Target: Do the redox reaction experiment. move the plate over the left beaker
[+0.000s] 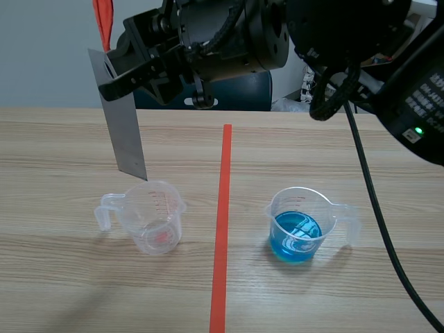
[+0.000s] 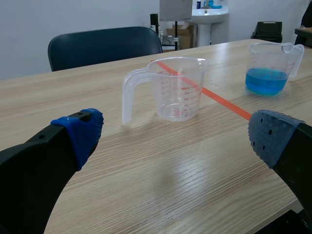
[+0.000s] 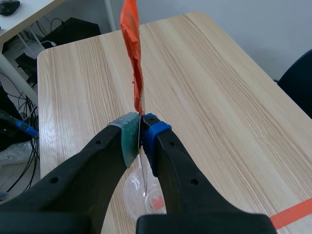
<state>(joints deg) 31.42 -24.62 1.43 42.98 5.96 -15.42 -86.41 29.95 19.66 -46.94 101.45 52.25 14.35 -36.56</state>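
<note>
My right claw (image 1: 112,78) is clenched on the upper edge of the grey plate (image 1: 125,132). The plate hangs straight down below the claw, and an orange-red strip (image 3: 132,48) stands up from its top edge above my pads. I judge this to be the carrying step, and close to finished.

Looking down past my right claw, the left beaker (image 3: 146,195) sits directly beneath the fingers, with the plate edge-on between them. From the scene view, the plate's lower corner hangs just above the beaker's far rim, not touching it. The plate seems to sit slightly toward the rim's far side, not over the centre of the mouth, though I cannot tell the depth for sure.

What the next move calls for, in my judgement, is a small shift to bring the plate's lower edge squarely over the open mouth. The plate should stay plumb, with no swing, so the corner does not clip the light plastic rim and tip the beaker.

My left claw (image 2: 178,137) is released, its fingers wide apart and low over the counter (image 2: 146,185). The left beaker stands ahead of it, well beyond the fingertips.
</note>
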